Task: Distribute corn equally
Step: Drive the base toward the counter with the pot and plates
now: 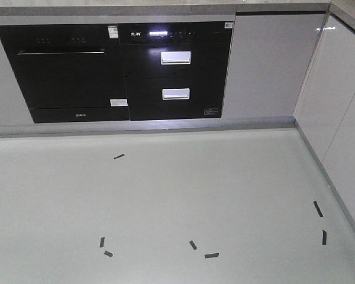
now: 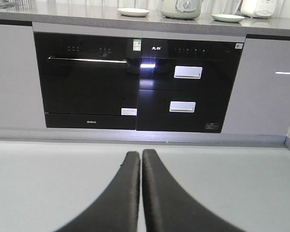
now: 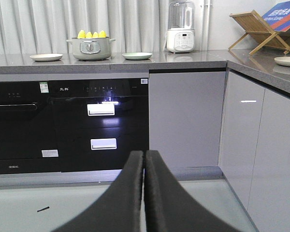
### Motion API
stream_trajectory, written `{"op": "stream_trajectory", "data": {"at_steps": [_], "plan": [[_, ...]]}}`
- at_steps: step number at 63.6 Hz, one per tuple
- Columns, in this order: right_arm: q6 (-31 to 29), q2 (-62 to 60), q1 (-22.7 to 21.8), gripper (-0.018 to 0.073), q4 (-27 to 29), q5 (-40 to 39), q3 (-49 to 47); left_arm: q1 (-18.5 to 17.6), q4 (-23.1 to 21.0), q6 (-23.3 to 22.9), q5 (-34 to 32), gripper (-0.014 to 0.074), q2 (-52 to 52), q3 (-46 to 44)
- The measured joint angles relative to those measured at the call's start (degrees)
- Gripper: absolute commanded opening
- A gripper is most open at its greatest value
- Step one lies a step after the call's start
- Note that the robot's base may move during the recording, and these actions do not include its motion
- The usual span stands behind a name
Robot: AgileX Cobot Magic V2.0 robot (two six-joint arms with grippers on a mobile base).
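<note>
Right wrist view: right end effector (image 3: 144, 154) sits low in frame, its two black fingers pressed together along the inner edges. Corn (image 3: 92, 34) is on the far side, several yellow cobs standing tips-up in a grey-green pot (image 3: 90, 49) on the table (image 3: 193, 59) in front of the curtain (image 3: 135, 24). White plate (image 3: 46, 57) sits near the pot's left side and green plate (image 3: 137, 56) near its right, both apart from it. Blender (image 3: 181, 29) stands further right. Wooden rack (image 3: 261, 31) is on the table's corner run, with a third plate (image 3: 287, 61) in front of it. Left wrist view: left end effector (image 2: 140, 154) also has its fingers together, held over the pale floor (image 2: 38, 183) and facing the black oven (image 2: 87, 87) and drawer unit (image 2: 188, 87); the pot's top is cut off by the frame. Front view shows the floor with short black tape marks (image 1: 211, 255) scattered on it.
</note>
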Motion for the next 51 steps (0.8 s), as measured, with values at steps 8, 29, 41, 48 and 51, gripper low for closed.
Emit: {"op": "stream_trajectory", "data": {"at_steps": [8,29,41,48,51], "plan": [[0.00,0.00,0.00,-0.0002,0.00,0.00,0.00,0.00,0.00,0.00,0.00,-0.0006,0.00,0.00],[0.00,0.00,0.00,-0.0002,0.00,0.00,0.00,0.00,0.00,0.00,0.00,-0.0006,0.00,0.00],[0.00,0.00,0.00,-0.0002,0.00,0.00,0.00,0.00,0.00,0.00,0.00,-0.0006,0.00,0.00],[0.00,0.00,0.00,-0.0002,0.00,0.00,0.00,0.00,0.00,0.00,0.00,-0.0006,0.00,0.00],[0.00,0.00,0.00,-0.0002,0.00,0.00,0.00,0.00,0.00,0.00,0.00,-0.0006,0.00,0.00]]}}
